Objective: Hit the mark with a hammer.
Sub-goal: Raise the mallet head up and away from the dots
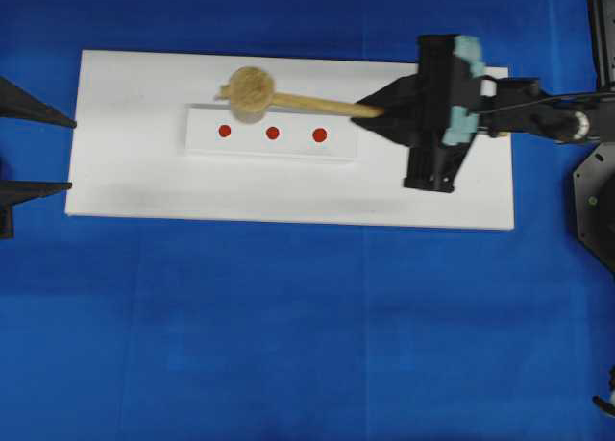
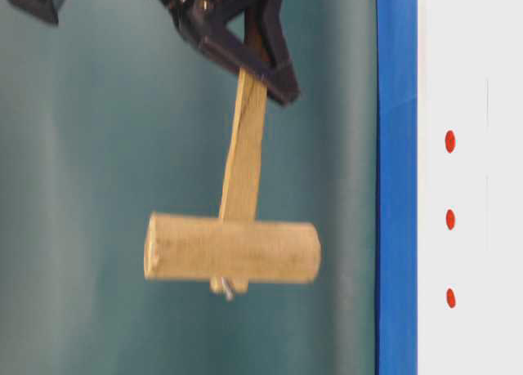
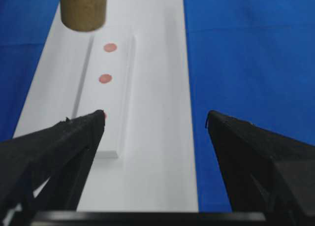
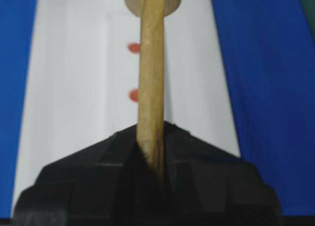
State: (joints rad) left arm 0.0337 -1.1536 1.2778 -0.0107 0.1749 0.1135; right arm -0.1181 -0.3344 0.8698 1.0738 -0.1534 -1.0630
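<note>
Writing: none legible on anything in view; the only markings are three red dots [image 1: 272, 132] in a row on a raised white strip [image 1: 272, 134].

Right pincer [image 1: 370, 110]: jaws together, clamped on the handle end of the hammer [image 1: 252, 90]. Handle runs leftward from the fingertips in the overhead view, nearly level. Head sits over the far edge of the strip, above and a little beyond the leftmost and middle dots. In the table-level view, which shows the scene turned on its side, the hammer [image 2: 233, 248] is clear of the board, with open space between head and surface; the head's long axis points at the board. The right wrist view looks straight along the handle [image 4: 150, 83], with two dots visible just left of it.

Left pincer [image 1: 62, 155]: jaws spread wide, holding nothing, at the left end of the board, touching nothing visible. From its own camera, the two dark fingers [image 3: 74, 137] frame the strip, and the hammer head [image 3: 83, 8] hangs at the far end of the view.

Surface: white rectangular board [image 1: 135, 182] lying flat on a tabletop [image 1: 288, 335] covered in blue cloth. Strip lies along the board's middle, nearer the far side. Backdrop in the table-level view is a plain teal-grey wall [image 2: 82, 146].
</note>
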